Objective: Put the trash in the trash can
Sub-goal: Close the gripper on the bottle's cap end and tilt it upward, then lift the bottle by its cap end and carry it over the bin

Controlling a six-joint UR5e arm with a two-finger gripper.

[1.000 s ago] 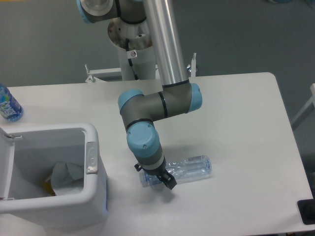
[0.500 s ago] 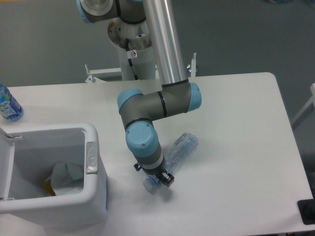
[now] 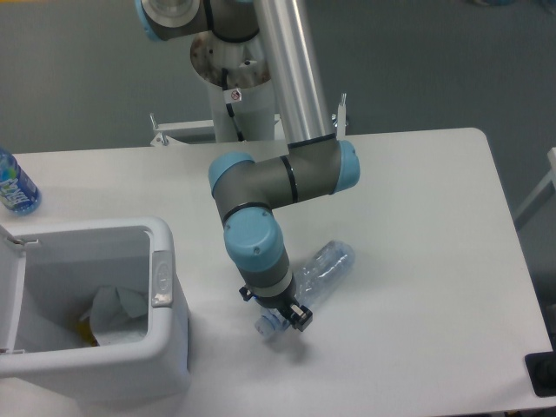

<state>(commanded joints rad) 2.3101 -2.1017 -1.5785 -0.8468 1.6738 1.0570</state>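
Claw [image 3: 287,318] down near the worktop's [image 3: 417,261] front edge, closed on the neck end of the clear plastic bottle [image 3: 320,271], just behind its pale cap [image 3: 266,326]. Gripping there leaves the crinkled body free, and it angles away to the right; the bottle still looks to be lying on the worktop, though I can't tell if the cap end is off the surface. The arm folds at the blue-capped elbow [image 3: 346,167], wrist pointing steeply down. The trash can [image 3: 161,278] sits at the front left corner, lid open, crumpled white paper [image 3: 117,313] already inside. Small blue-labelled bottle [image 3: 13,187] stands at the left edge, apart
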